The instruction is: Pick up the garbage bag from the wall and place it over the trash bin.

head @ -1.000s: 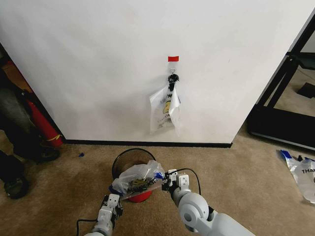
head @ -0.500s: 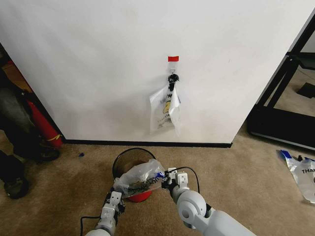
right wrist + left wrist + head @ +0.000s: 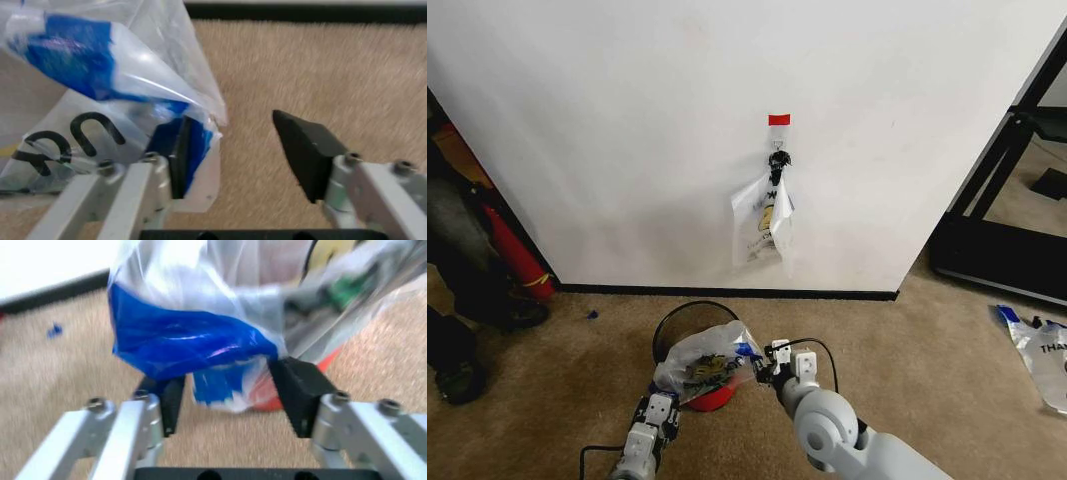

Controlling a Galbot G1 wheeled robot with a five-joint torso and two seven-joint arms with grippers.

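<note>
Tan carpet (image 3: 897, 350) covers the floor around both tools. Beyond the tools, same-print bags (image 3: 765, 225) hang bunched on the far surface. Well off to the right tool's side, another bag (image 3: 1039, 355) lies flat beside a black frame (image 3: 1007, 200). Far past the left tool, a red cylinder (image 3: 515, 255) leans among dark clutter (image 3: 457, 300).

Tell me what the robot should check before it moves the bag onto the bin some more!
1. See-through plastic garbage bag with blue handles over the round black-and-red trash bin: not ok, it covers only the near side.
2. Left hand has a firm hold: not ok; its fingers are apart with a blue handle between them.
3. Right hand gripping: not ok, it is open and the bag drapes over one finger.
4. Bin upright: ok.
</note>
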